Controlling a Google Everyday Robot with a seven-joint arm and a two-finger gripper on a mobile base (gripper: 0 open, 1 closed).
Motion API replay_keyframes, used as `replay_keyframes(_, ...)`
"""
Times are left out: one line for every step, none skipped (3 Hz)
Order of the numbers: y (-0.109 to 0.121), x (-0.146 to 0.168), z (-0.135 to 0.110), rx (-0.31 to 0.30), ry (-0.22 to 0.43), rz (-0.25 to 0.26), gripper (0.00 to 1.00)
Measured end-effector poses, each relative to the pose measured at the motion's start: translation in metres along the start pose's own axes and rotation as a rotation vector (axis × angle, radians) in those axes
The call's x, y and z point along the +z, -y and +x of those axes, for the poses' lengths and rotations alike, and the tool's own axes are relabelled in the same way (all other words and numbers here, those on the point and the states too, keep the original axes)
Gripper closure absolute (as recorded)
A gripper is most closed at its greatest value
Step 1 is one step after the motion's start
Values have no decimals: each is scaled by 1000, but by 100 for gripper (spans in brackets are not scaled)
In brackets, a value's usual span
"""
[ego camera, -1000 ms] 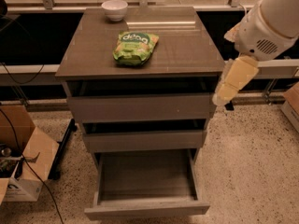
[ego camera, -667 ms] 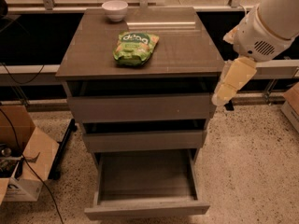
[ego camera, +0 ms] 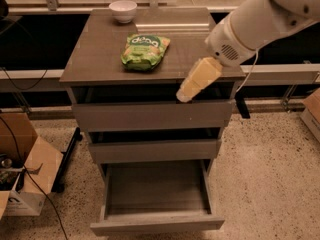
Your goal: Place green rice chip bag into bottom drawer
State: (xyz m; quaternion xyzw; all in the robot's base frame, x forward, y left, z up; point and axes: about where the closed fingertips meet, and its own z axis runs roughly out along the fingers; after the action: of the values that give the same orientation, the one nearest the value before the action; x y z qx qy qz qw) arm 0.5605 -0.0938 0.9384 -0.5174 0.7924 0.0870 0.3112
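The bag (ego camera: 145, 50) is lying on the worktop (ego camera: 97, 54), not yet grasped, so the whole pick and place is waiting to be done. The gripper (ego camera: 186, 93) is hovering at the bag's 4 o'clock, carrying nothing; open or closed, I cannot tell. The bottom drawer (ego camera: 157, 223) is standing pulled out at 6 o'clock, showing nothing inside. A bowl (ego camera: 123, 9) is sitting at the bag's 11 o'clock.

Dim, warm indoor light, brightest along the far edge. Pale glare strip on the counter (ego camera: 100, 49), far right side. Heavy shadow beneath the counter's near lip. Claw (ego camera: 184, 95), lit cream, hangs at the counter's near right edge.
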Motion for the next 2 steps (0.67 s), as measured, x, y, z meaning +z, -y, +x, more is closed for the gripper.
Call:
replay_keyframes(26, 34, -33, 55, 104, 29, 0)
replay_keyframes(61, 71, -47, 107, 169, 33, 0)
